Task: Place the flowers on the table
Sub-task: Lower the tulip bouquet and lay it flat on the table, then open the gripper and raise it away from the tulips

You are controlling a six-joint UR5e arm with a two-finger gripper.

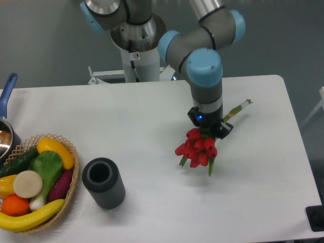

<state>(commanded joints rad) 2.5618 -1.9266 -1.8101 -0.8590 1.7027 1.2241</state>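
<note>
The flowers are a bunch of red tulips with green leaves. Their green stems stick out to the upper right behind the gripper. My gripper is shut on the bunch just behind the blooms and holds it low over the white table, right of centre. The blooms point down and to the left. I cannot tell whether they touch the tabletop. The fingers are mostly hidden by the wrist and the blooms.
A dark ribbed cylinder vase stands upright at the front left of centre. A wicker basket of toy fruit and vegetables sits at the front left edge. A pot with a blue handle is at the far left.
</note>
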